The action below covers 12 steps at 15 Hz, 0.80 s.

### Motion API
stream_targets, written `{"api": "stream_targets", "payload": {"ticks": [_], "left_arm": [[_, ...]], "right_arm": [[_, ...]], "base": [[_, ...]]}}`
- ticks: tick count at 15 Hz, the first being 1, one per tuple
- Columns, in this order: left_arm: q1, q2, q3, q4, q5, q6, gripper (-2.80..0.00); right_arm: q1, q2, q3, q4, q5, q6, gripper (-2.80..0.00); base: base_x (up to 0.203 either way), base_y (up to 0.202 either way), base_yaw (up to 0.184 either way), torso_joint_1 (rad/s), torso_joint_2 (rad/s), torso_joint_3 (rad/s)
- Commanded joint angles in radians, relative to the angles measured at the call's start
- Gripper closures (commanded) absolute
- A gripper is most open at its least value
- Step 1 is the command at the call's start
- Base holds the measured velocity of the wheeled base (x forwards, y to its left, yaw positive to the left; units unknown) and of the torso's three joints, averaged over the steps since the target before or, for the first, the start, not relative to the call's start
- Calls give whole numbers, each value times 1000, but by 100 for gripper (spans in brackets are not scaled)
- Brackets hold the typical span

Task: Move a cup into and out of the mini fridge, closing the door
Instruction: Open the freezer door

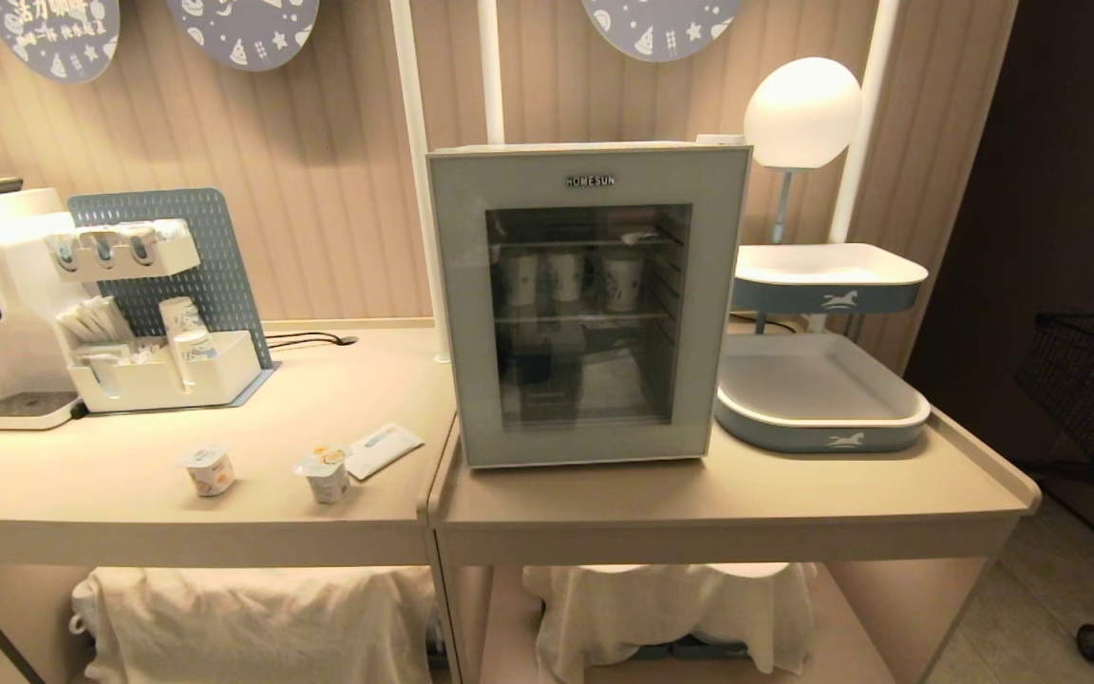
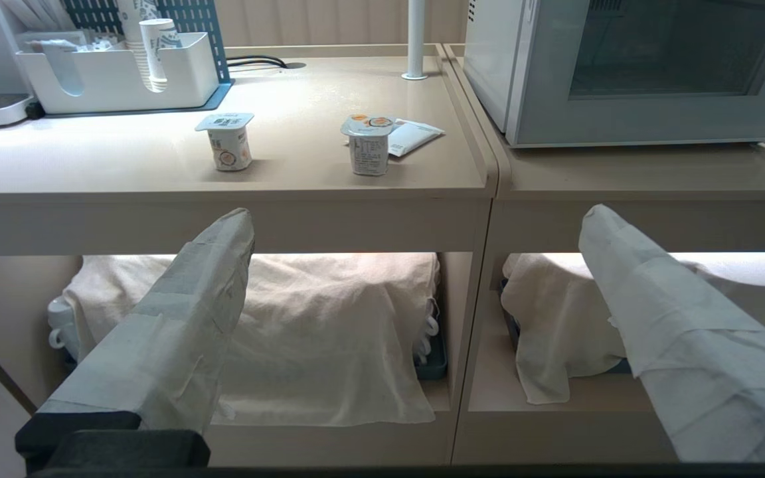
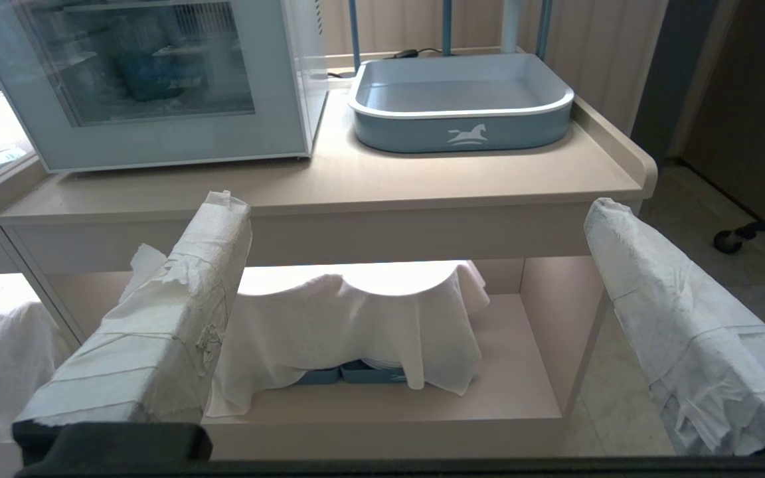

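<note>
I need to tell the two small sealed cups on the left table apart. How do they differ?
The left cup has orange print on its side; the right cup is mostly white with small text. The left cup stands alone; the right cup stands just in front of a flat white packet, and is nearer the mini fridge. Both stand upright, sealed with foil lids, and are alike in size.

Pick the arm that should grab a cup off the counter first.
Left, probably. Both small cups stand on the counter left of the closed fridge, straight ahead of the open left pincer. The open right pincer faces the fridge's right side and the blue tray.
</note>
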Motion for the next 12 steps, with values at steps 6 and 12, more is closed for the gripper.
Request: {"api": "stream_targets", "payload": {"ticks": [6, 12], "left_arm": [[0, 0, 1, -3, 0, 9, -280], [0, 0, 0, -2, 0, 8, -280]], "right_arm": [[0, 2, 0, 0, 0, 0, -280], [0, 2, 0, 0, 0, 1, -280]], "base": [[0, 0, 0, 0, 0, 0], [163, 0, 0, 1, 3, 5]]}}
